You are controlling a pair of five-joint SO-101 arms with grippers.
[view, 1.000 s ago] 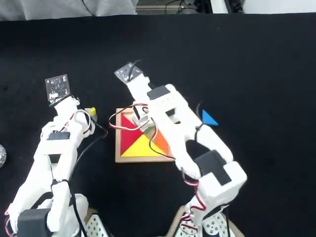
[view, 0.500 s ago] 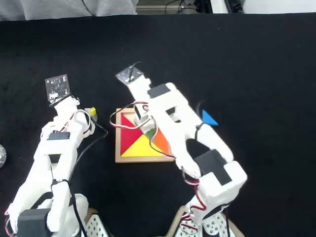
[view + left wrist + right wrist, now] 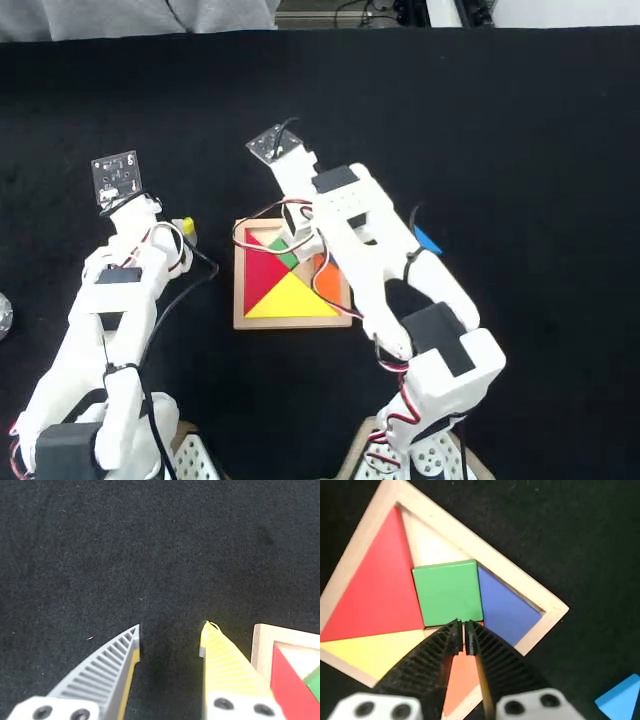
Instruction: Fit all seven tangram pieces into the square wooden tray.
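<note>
The square wooden tray lies between the two arms. It holds a red triangle, a yellow triangle, an orange piece, a green square and a dark blue piece. A bare wooden patch shows beside the green square. My right gripper is shut with nothing in it, its tips at the green square's edge. A light blue triangle lies on the cloth outside the tray. My left gripper stands open over bare cloth beside the tray's corner.
Black cloth covers the whole table. The right arm stretches over the tray's right part and hides some of it in the high view. A small silvery object sits at the table's left edge.
The right arm has shifted a little to the right over the tray, and the green square now shows more fully in the tray. The left arm has kept still.
</note>
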